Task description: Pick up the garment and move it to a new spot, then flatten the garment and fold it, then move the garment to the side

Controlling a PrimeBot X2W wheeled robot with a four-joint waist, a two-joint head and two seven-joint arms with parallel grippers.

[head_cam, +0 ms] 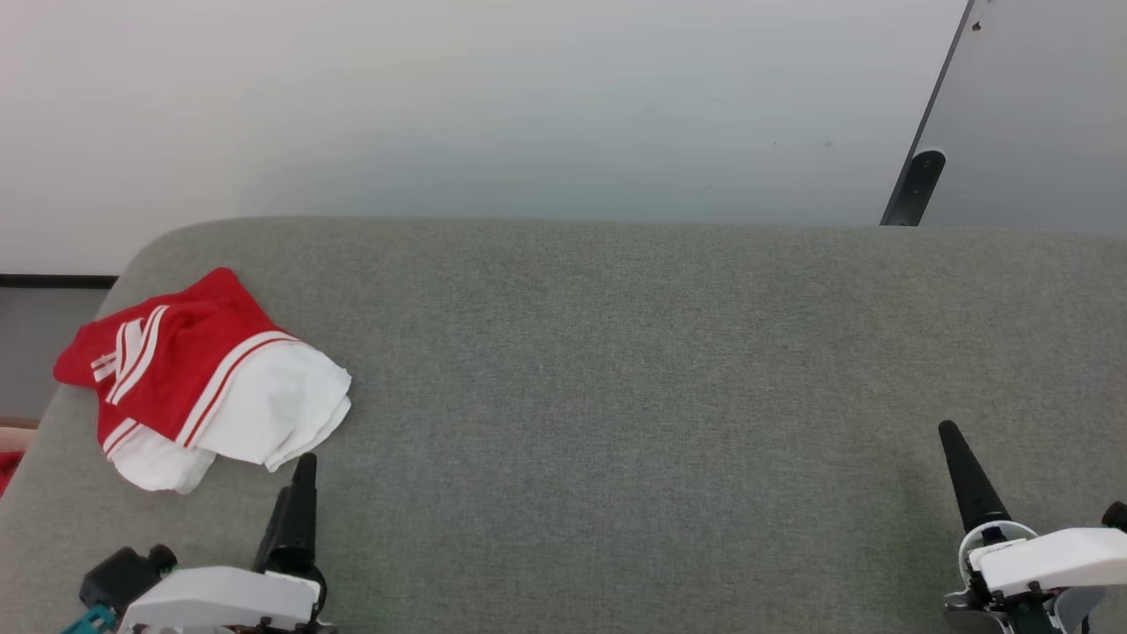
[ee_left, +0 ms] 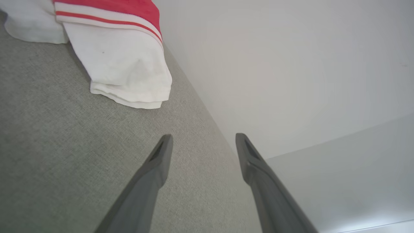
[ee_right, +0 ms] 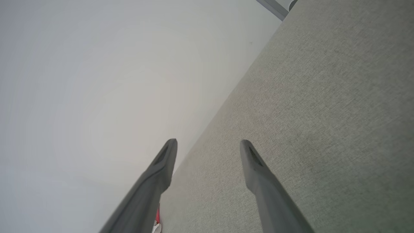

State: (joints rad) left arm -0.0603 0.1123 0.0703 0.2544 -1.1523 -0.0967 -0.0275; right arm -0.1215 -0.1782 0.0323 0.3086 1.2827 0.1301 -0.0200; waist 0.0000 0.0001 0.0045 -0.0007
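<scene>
Currently the garment [head_cam: 201, 374] lies as an uneven bundle at the far left of the grey surface [head_cam: 616, 396], close to its left edge, red panel on top and white sleeve layers spilling toward the centre. The "23" is not visible.

Left gripper [head_cam: 295, 475]: jaws apart, empty, just near-side of the white sleeve edge, not touching it. Right gripper [ee_right: 208, 141]: jaws apart, empty, at the near right, well apart from the garment.

Assessment: step in hand is judged to be the pick-up; nothing is held.

Recommendations:
- Left gripper advances the short way to the bundle. The left wrist view shows stacked white hems [ee_left: 129, 97] directly ahead of it; pinching only these would likely lift one sleeve and leave the body dragging.
- Prefer a bite deeper in, at the striped trim or red body, with one finger slid under the layers along the surface.
- Lift straight up before moving right, since the bundle sits near the edge and could slide off.
- The right side of the surface offers room for laying out.
</scene>
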